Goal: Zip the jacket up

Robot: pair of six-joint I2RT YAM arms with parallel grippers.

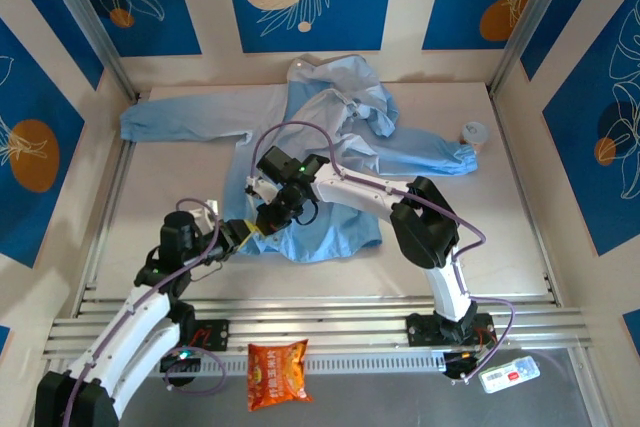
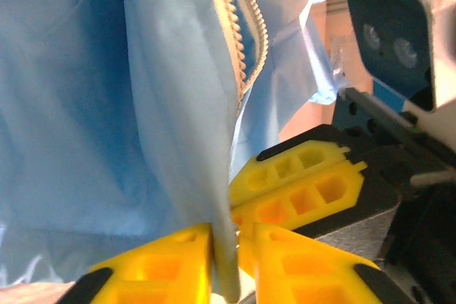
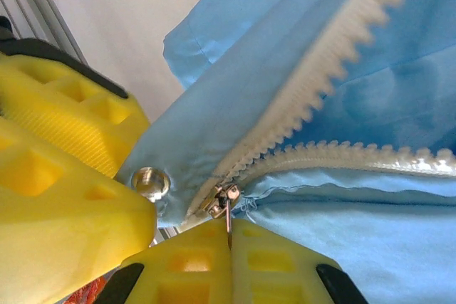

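The light-blue jacket lies spread on the table, sleeves out to left and right, hood at the back. My left gripper is closing on the jacket's bottom hem at its front-left corner, beside the whitish zipper strip. My right gripper sits right against it, shut on the metal zipper pull, whose slider is at the bottom of the two open tooth rows. A silver snap button sits just left of the slider. The right gripper's yellow fingers show in the left wrist view.
An orange snack bag lies on the rails near the arm bases. A small clear cup stands at the table's right side near the right cuff. A white label card lies at the front right.
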